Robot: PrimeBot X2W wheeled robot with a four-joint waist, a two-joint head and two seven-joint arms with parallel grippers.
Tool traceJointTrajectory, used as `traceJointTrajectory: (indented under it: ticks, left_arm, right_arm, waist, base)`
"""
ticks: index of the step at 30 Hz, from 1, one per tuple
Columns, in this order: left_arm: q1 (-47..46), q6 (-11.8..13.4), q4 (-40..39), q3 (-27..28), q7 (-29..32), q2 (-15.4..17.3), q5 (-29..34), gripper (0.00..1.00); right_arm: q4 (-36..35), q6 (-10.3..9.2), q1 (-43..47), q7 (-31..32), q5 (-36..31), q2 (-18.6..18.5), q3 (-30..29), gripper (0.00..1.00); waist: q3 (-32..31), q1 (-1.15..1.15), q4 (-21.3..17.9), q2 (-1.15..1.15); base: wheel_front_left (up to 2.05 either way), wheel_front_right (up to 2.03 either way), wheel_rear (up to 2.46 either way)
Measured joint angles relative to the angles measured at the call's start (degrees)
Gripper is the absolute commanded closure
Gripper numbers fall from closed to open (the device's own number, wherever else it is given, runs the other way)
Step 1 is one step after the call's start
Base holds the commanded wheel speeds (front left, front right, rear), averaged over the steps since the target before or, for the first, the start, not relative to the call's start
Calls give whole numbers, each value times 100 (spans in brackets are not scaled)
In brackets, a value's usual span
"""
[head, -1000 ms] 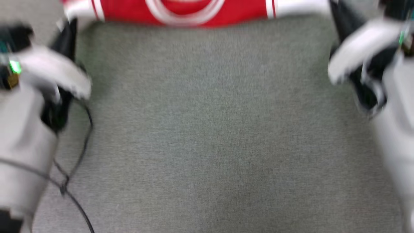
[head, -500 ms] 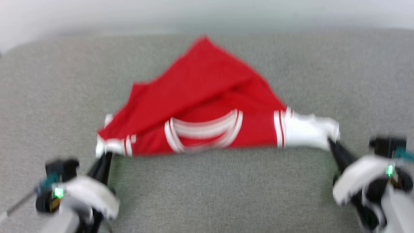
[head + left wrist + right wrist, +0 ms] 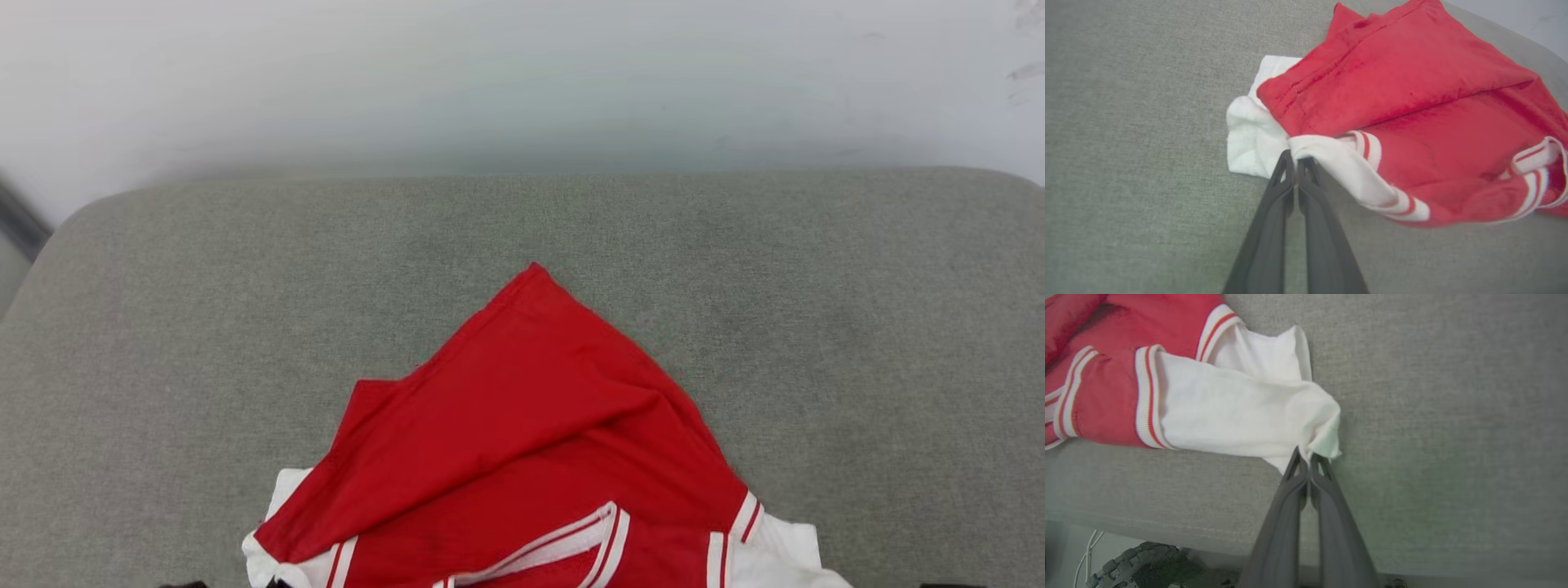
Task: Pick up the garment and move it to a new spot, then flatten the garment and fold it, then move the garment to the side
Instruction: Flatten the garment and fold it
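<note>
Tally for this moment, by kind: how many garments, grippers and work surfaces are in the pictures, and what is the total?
Garment: 1, the red jersey with white sleeves
Grippers: 2, the left gripper and the right gripper, each shut on a white sleeve end of the jersey
Work surface: 1, the grey fabric surface
Total: 4

A grey woven padded surface (image 3: 163, 327) with rounded far corners is spread across the head view. A plain pale wall (image 3: 522, 73) is seen behind it, marked by faint dark scuffs (image 3: 1024, 72) at the upper right and by a dark strip (image 3: 16, 220) at the left. In the right wrist view, a pale floor (image 3: 1061, 547), thin white cables (image 3: 1088, 555) and a grey ridged object (image 3: 1143, 559) of unclear kind are shown below the surface's front edge.
</note>
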Motion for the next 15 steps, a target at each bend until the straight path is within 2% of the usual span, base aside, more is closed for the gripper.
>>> traceJointTrajectory:
  ticks: [7,8,9,10,11,15]
  left_arm:
    - [310,249,-350,-46,7,-59,-18,100]
    - [310,253,-380,-60,7,-59,4,100]
    - [310,249,-409,-65,2,-60,13,100]
    - [309,247,-425,-70,-12,-63,18,100]
    - [309,245,-434,-81,-12,-64,21,100]
    - [265,232,-499,-123,-40,-92,119,100]
  right_arm:
    - [-76,0,360,220,-172,201,45,100]
    - [-73,0,357,211,-175,208,78,92]
    - [-82,0,354,202,-174,224,105,92]
    - [-103,0,352,177,-175,243,125,23]
    - [-133,0,345,157,-174,255,147,0]
    - [-401,-1,220,-345,-121,270,134,0]
  waist:
    - [-146,0,-55,0]
    - [-156,0,-59,0]
    - [-167,1,-59,0]
    - [-177,0,-57,0]
    - [-188,1,-50,0]
    - [-220,1,27,0]
  base:
    - [0,0,0]
    - [0,0,0]
    - [0,0,0]
    - [0,0,0]
    - [0,0,0]
    - [0,0,0]
